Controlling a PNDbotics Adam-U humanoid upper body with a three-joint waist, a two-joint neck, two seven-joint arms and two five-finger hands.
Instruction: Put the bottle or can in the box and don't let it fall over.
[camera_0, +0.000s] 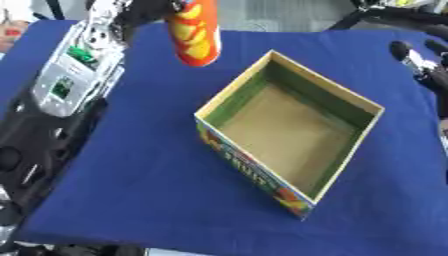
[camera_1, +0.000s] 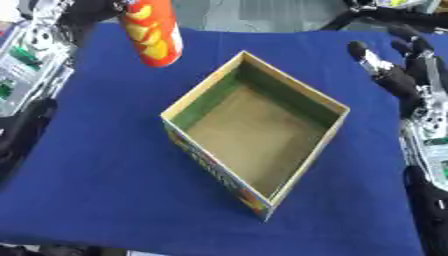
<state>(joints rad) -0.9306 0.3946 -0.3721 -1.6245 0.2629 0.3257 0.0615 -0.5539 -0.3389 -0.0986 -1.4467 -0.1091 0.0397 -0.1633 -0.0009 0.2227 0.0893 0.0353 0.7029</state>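
On the blue tabletop (camera_0: 131, 165), listed largest first:

Box (camera_0: 289, 132). Open-topped cardboard carton, set cornerwise to you; green inner walls, plain brown floor, bright printed outer face toward the near edge. Nothing inside it. Judged light and thin-walled, so a knock on the rim would likely shift it.

Can (camera_0: 194, 31). Tall slim cylinder, orange-red with yellow shapes on its side, rounded lower end showing. It hangs in the air above the tabletop, up and to the left of the box's far-left wall, not touching box or cloth, and leans slightly. Its top runs out of the picture. Judged stiff and smooth-sided, probably slippery; weight cannot be read, so you cannot tell full from empty. Being tall on a narrow base, it should tip easily: take hold around the upper body, keep it plumb, and let the base sit flat on the box floor before you let go.

Left hand (camera_1: 87, 10). It shows only at the upper left beside the can's top; the can appears carried from there, but you cannot tell how the fingers sit around it.

Right hand (camera_1: 385, 70). Idle at the right edge, well apart from the box, fingers relaxed and grasping nothing.
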